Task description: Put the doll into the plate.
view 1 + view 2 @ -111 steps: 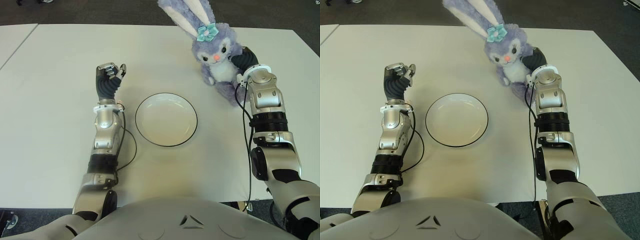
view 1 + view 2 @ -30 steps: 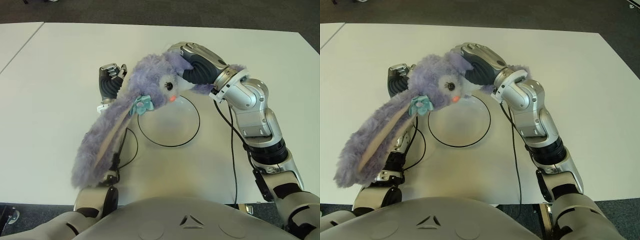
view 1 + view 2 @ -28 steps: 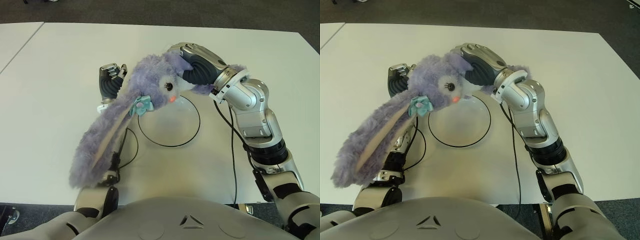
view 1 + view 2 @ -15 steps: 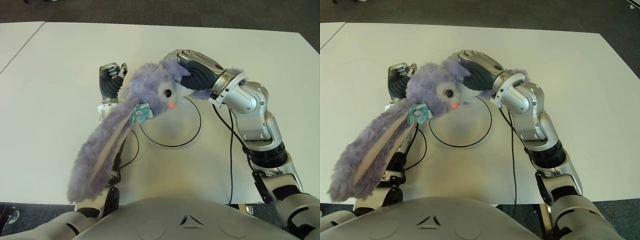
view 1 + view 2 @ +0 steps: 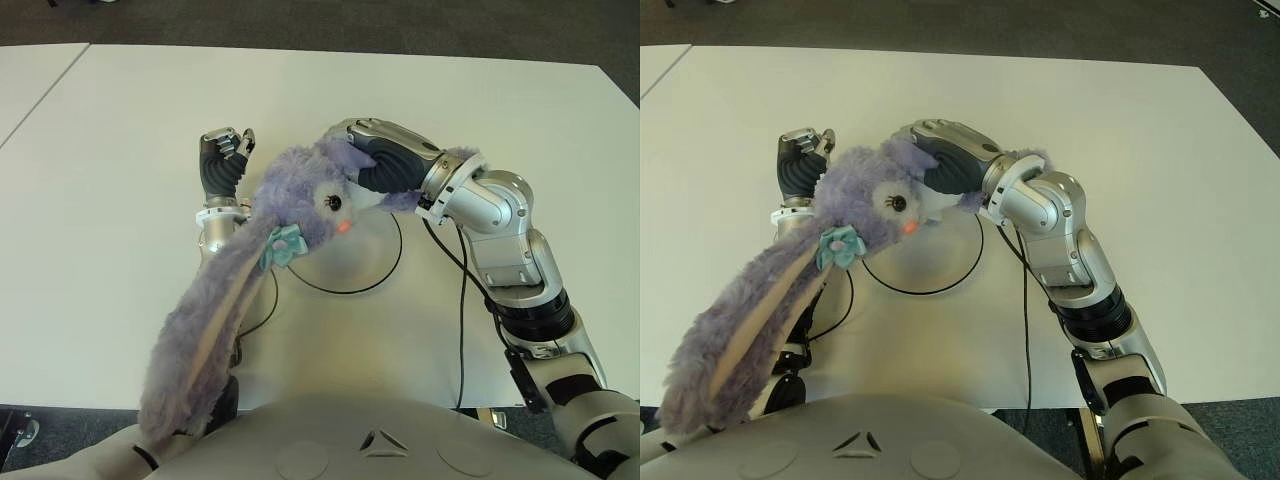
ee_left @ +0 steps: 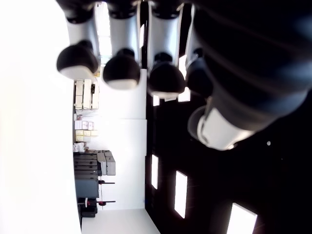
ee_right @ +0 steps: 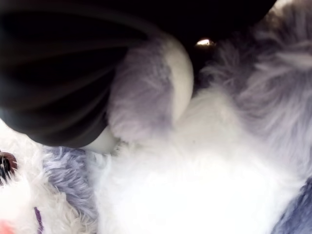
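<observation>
The doll [image 5: 306,197] is a purple plush rabbit with a teal flower by its ear. My right hand [image 5: 385,160] grips it and holds it tilted over the far left part of the white plate [image 5: 366,263]. Its long ears [image 5: 205,335] hang down toward the table's near edge and hide part of my left arm. Most of the plate's left side is covered by the doll's head. In the right wrist view, white and purple fur [image 7: 204,175] fills the frame under my dark palm. My left hand [image 5: 223,163] stands left of the plate, fingers [image 6: 122,68] curled on nothing.
The white table [image 5: 110,150] spreads wide around the plate. A black cable [image 5: 463,300] runs along my right forearm. Dark floor [image 5: 300,20] lies beyond the far edge.
My right hand has carried the doll leftward from the far right to over the plate, and the ears have swung down toward the near edge. The left hand has not moved.
</observation>
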Controlling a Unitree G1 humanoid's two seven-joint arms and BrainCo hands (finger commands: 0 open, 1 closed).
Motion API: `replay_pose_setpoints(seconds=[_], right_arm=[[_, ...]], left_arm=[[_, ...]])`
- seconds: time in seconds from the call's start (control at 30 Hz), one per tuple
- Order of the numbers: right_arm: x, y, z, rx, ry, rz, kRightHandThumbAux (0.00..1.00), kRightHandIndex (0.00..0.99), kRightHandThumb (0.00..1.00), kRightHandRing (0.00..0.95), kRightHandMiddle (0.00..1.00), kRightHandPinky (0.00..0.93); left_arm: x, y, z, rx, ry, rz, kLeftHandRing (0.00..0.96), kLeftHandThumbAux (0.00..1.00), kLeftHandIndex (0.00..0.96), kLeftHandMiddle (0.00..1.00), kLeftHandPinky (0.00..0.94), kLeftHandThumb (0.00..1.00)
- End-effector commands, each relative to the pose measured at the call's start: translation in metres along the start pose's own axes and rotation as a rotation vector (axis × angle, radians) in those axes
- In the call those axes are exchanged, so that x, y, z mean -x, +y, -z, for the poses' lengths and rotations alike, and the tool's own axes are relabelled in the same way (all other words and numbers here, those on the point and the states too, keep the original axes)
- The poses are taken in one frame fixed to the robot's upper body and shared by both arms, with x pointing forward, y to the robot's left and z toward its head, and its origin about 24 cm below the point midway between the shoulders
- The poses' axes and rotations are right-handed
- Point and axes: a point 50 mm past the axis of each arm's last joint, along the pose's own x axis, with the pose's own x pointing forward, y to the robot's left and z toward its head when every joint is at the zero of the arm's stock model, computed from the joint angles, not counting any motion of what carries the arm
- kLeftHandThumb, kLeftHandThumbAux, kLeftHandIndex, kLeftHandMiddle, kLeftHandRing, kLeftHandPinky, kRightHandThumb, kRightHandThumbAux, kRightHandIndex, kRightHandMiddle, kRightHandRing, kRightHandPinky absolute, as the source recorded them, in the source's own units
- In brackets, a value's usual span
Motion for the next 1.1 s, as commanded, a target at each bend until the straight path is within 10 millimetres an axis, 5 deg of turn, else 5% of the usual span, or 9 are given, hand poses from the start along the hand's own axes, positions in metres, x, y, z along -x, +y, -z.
replay_pose_setpoints(seconds=[0.03,0.1,0.3,1.1], right_arm=[[0.001,0.006,-0.001,0.005,-0.020,-0.044,0.677,0.399,0.857,0.801,0.529,0.372],[0.002,0.008,-0.001,0.004,-0.021,-0.048,0.677,0.400,0.857,0.809,0.531,0.523],[0.004,0.012,0.000,-0.006,-0.037,-0.067,0.677,0.401,0.856,0.817,0.534,0.696],[0.007,0.020,0.004,0.121,-0.020,-0.141,0.670,0.433,0.848,0.657,0.486,0.611]], left_arm=[[0.032,0.006,0.040,0.003,0.186,-0.039,0.851,0.739,0.769,0.855,0.854,0.477],[0.032,0.006,0.040,0.004,0.186,-0.038,0.851,0.738,0.769,0.855,0.854,0.479],[0.031,0.005,0.041,0.003,0.188,-0.033,0.846,0.736,0.760,0.850,0.846,0.478],[0.032,0.004,0.041,0.013,0.169,-0.030,0.838,0.728,0.755,0.842,0.840,0.485]])
